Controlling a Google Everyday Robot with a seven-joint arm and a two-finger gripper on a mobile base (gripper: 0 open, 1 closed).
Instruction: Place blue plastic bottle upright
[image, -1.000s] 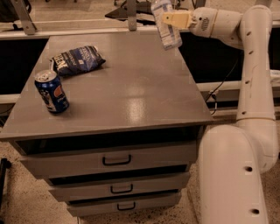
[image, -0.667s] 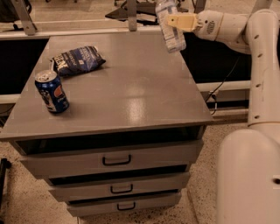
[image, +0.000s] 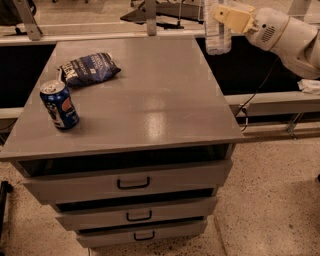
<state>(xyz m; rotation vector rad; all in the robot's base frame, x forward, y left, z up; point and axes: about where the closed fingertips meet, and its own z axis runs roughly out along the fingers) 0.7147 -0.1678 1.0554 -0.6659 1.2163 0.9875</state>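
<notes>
The blue plastic bottle (image: 218, 39), clear and ribbed, hangs nearly vertical at the top right. Its upper end is cut off by the frame's top edge. My gripper (image: 226, 18), with tan fingers (image: 234, 19) on a white arm, is shut on the bottle's upper part. The bottle's lower end hangs in the air just past the far right corner of the grey tabletop (image: 150, 100).
A dark blue soda can (image: 59, 105) stands near the table's front left edge. A dark blue snack bag (image: 89, 67) lies behind it at the back left. Drawers (image: 132, 182) sit under the tabletop. A black cable (image: 255, 92) hangs right of the table.
The gripper and bottle have shifted right, past the table's far right corner. The bottle has turned from tilted to nearly vertical.
</notes>
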